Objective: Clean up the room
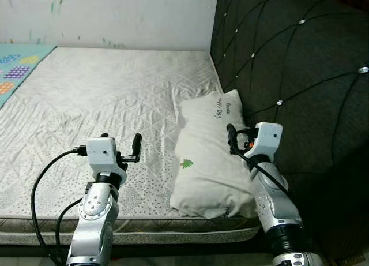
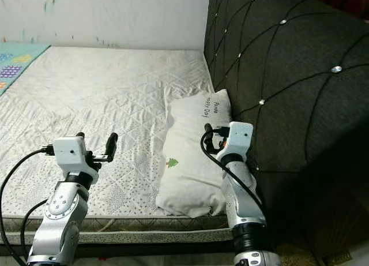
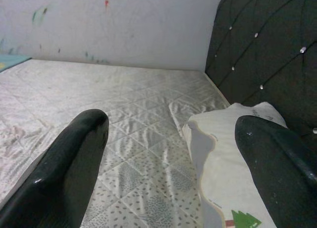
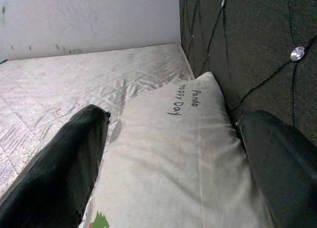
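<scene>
A white pillow (image 1: 207, 162) with a small green tree print and black lettering lies on the bed's right side, against the dark headboard (image 1: 288, 64). My right gripper (image 1: 241, 136) hovers just above the pillow's right half. It is open, and the pillow (image 4: 183, 154) shows between its fingers (image 4: 59, 163). My left gripper (image 1: 120, 142) is open over the bare mattress (image 1: 104, 93), to the left of the pillow, with nothing between its fingers (image 3: 64, 163). The pillow's edge (image 3: 218, 159) shows near that gripper's other finger.
The pale quilted mattress stretches back to a white wall (image 1: 115, 15) with small paint marks. A colourful play mat (image 1: 17, 61) lies at the far left corner. The tufted headboard with silver studs closes off the right side. The bed's front edge (image 1: 144, 228) is just below my arms.
</scene>
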Controlling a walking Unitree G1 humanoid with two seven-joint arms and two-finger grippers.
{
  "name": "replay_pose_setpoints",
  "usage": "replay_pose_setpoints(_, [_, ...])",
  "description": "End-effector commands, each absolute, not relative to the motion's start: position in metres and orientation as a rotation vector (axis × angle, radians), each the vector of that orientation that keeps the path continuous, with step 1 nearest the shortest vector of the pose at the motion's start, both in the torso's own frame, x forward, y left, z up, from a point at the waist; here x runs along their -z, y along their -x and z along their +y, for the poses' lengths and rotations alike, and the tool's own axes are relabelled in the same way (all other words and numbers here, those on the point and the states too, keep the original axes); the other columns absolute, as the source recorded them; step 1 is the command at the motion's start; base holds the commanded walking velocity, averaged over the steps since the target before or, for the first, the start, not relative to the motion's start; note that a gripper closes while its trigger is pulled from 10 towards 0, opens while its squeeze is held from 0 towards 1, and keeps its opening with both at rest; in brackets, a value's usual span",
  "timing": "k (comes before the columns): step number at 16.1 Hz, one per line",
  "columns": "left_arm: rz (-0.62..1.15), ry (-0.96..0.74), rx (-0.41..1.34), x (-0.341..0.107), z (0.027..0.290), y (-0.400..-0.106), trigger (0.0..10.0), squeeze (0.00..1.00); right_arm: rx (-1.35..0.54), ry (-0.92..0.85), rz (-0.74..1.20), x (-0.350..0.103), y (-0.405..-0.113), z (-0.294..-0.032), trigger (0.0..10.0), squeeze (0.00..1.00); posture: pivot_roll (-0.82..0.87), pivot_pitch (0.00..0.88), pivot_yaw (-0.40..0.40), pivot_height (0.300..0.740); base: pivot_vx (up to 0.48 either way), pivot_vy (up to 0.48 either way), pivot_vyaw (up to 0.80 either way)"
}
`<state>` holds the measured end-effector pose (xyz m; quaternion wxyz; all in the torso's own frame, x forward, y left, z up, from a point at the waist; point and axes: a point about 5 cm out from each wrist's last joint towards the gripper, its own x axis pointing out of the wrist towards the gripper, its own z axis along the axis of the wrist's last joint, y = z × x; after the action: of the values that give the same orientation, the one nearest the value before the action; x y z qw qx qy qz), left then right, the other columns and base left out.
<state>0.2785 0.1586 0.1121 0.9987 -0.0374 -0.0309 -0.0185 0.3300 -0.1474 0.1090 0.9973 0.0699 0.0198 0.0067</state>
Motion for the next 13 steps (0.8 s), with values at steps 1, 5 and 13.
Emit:
replay_pose_setpoints(1, [-0.056,0.084,0.036,-0.1130,0.1595,-0.2767,10.0,0.00,-0.044,-0.136,0.010,-0.1128,-0.3283,-0.1441,10.0,0.00,-0.01,0.000,-0.016,0.740,0.000,0.000,0.00])
replay_pose_setpoints(5, [-0.036,0.098,0.035,-0.1077,0.1565,-0.2717,10.0,0.00,-0.039,-0.145,0.018,-0.1128,-0.3280,-0.1458,10.0,0.00,0.00,0.000,-0.020,0.740,0.000,0.000,0.00])
replay_pose_setpoints(13, [-0.037,0.118,0.043,-0.1080,0.1599,-0.2744,10.0,0.00,-0.051,-0.131,0.017,-0.1101,-0.3261,-0.1451,10.0,0.00,-0.02,0.000,-0.017,0.740,0.000,0.000,0.00])
